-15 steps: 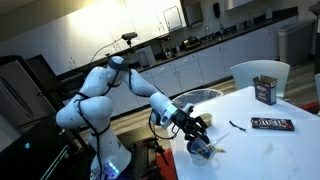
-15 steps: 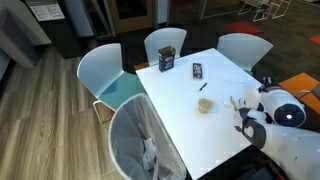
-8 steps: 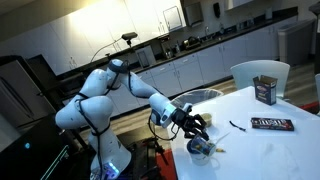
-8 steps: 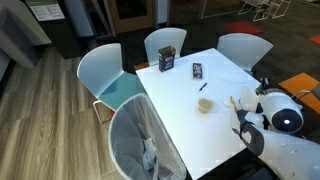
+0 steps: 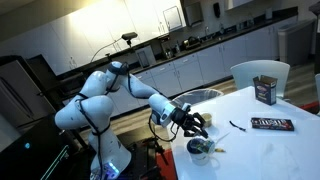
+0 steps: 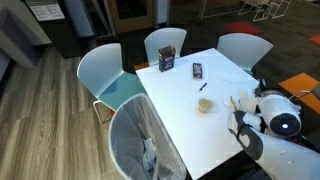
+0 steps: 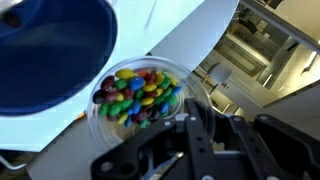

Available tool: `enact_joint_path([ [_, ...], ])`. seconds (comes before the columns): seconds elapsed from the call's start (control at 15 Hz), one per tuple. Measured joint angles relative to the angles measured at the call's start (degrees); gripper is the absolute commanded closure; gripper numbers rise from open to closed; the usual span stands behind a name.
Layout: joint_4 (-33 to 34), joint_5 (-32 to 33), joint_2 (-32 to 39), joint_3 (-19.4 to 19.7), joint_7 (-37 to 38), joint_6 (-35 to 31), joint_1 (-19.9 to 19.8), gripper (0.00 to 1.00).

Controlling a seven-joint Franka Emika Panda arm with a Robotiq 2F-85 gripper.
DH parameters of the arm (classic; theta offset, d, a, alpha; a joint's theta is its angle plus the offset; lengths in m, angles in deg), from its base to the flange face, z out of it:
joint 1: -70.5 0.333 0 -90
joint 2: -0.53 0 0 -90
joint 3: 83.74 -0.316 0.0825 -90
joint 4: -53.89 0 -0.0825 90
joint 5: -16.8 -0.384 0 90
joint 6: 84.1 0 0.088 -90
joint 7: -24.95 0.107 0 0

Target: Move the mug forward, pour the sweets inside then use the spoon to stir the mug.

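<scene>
I read pour & stir as pending: sweets [image 7: 138, 92] sit unpoured in clear tub [image 7: 172, 108] just beside mug [image 7: 50, 45], spoon [image 6: 203, 86] stands in mug, hand [image 7: 203, 128] pinching tub rim.

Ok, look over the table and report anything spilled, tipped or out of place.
Nothing stands out. In the wrist view the sweets all lie inside their clear cup, beside the mug, with none loose on the table. In an exterior view the spoon stands in the mug.
</scene>
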Motion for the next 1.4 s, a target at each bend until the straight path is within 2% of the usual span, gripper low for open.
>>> enact_joint_path([
  [0.93,3.73,-14.98,4.53,1.1,-18.23,0.0,0.57,0.99],
  [1.4,5.65,-21.43,7.69,2.99,-27.13,0.0,3.15,0.99],
])
